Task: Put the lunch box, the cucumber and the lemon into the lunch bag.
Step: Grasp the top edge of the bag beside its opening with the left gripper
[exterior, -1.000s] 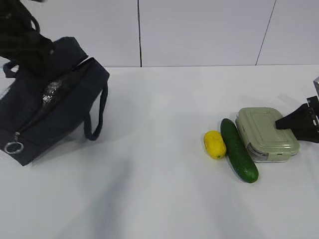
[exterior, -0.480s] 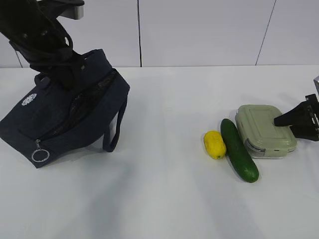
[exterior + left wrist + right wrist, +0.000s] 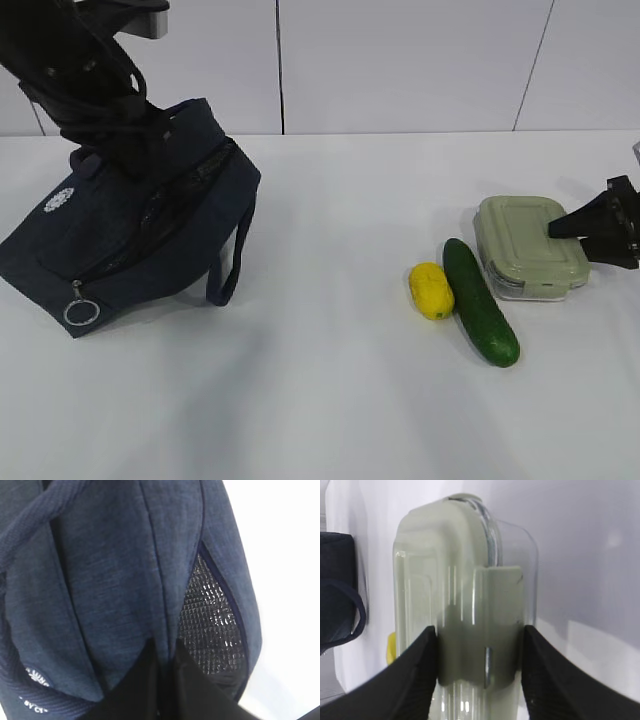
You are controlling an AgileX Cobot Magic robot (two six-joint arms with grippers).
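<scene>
The lunch box (image 3: 465, 605) is squeezed between the two fingers of the right gripper (image 3: 480, 667), at the right of the white bench (image 3: 330, 400). The lunch bag (image 3: 130, 235) is pinched shut-tight by the left gripper (image 3: 165, 680); its zipper is open. The cucumber (image 3: 480, 301) and lemon (image 3: 431, 290) are side by side. A white wall (image 3: 400, 60) is seen behind.

Open worktop (image 3: 340, 220) lies between the lunch bag (image 3: 130, 240) at 9 o'clock and the food items at 3 o'clock — a clear lane. The cucumber (image 3: 480, 302) blocks the lunch box (image 3: 528, 245) from 8 o'clock, with the lemon (image 3: 431, 290) just beside it. The left gripper (image 3: 167, 680) pinches the bag's zipper edge — the mouth gapes narrowly.
</scene>
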